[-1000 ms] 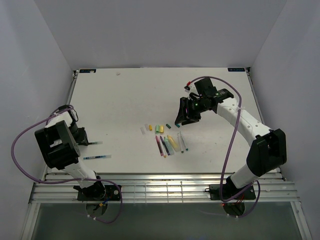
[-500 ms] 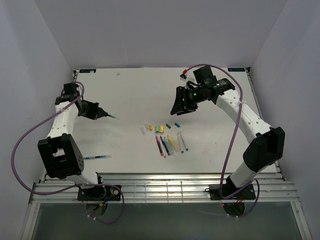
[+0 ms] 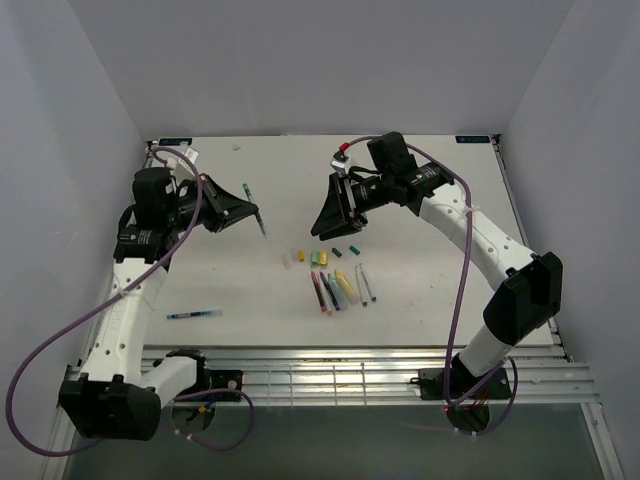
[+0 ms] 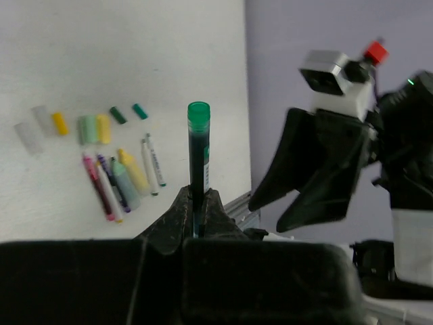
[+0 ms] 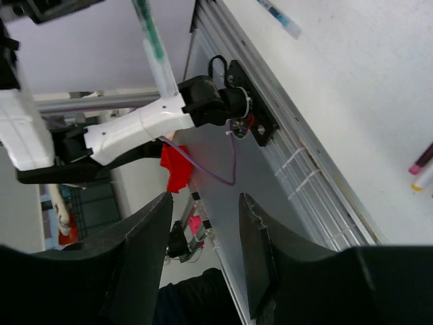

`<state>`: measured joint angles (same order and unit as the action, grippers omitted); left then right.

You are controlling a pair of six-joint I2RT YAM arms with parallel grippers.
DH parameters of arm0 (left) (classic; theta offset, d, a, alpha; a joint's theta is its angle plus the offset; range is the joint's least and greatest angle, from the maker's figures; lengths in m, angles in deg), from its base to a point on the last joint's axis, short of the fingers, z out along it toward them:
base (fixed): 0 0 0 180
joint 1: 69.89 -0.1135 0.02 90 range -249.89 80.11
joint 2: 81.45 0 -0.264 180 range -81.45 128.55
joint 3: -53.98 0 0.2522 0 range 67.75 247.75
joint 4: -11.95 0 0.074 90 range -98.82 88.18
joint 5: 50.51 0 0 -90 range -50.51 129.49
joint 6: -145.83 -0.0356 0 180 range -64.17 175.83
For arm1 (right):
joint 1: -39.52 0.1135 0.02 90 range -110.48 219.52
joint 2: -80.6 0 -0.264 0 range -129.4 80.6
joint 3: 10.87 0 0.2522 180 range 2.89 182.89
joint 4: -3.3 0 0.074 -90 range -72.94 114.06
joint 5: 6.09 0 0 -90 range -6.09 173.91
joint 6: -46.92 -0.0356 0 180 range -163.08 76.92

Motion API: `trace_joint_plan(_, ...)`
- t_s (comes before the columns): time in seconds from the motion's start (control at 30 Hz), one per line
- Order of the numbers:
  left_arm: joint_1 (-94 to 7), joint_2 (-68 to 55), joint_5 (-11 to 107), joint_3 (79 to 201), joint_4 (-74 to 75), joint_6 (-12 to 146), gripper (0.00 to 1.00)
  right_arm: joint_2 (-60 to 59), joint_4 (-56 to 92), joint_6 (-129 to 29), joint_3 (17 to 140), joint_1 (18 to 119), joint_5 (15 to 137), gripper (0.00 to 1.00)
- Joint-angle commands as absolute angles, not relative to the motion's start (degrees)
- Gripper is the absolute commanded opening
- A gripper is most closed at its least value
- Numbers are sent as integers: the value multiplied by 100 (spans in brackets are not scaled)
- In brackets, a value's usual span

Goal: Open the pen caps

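My left gripper [image 3: 250,209] is shut on a green pen [image 4: 199,162] and holds it raised above the table. The pen's clear cap is on and its green rear end points away from the fingers; the overhead view shows the cap as well [image 3: 246,187]. My right gripper [image 3: 322,222] is open and empty, in the air just right of the pen, jaws facing it. The right wrist view shows the pen [image 5: 153,42] beyond the spread jaws [image 5: 203,223]. Loose caps [image 3: 318,257] lie in a row on the table: clear, yellow, pale green, dark teal. Below them lie several uncapped pens [image 3: 338,288].
A blue pen [image 3: 195,314] lies alone near the table's front left. The metal rail [image 3: 320,375] runs along the near edge. Grey walls close in the table [image 3: 420,300] on three sides. The caps [image 4: 95,128] and pens [image 4: 122,183] also show in the left wrist view.
My left arm swung up and to the right, lifting the green pen toward the middle. My right gripper moved left and up toward it, still open.
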<state>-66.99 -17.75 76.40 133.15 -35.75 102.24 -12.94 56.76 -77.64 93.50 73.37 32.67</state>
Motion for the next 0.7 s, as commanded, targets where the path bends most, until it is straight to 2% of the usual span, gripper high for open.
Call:
trace_joint_plan(0.0,-6576,-2045,9208,12875,-1881,10039,0,-1027,4548,-8473,9228,7397,2556,50)
trace_joint_plan(0.2,-6095,-1862,10470,12733,-1517,9672,0,-1361,3606,-9106,9420,7459,2380,50)
trace_joint_plan(0.3,-5724,-1739,10287,12927,-1895,9231,0,-1589,3429,-9221,9657,7476,2432,50)
trace_joint_plan(0.53,-5328,-1510,9873,12821,-1878,9292,0,-1827,3191,-9229,9763,7591,2993,49)
trace_joint_plan(0.63,-5222,-1510,9759,12874,-1887,9379,0,-1915,3200,-9229,9746,7617,3222,45)
trace_joint_plan(0.67,-5170,-1492,9715,12874,-1878,9415,0,-1924,3200,-9247,9746,7635,3276,39)
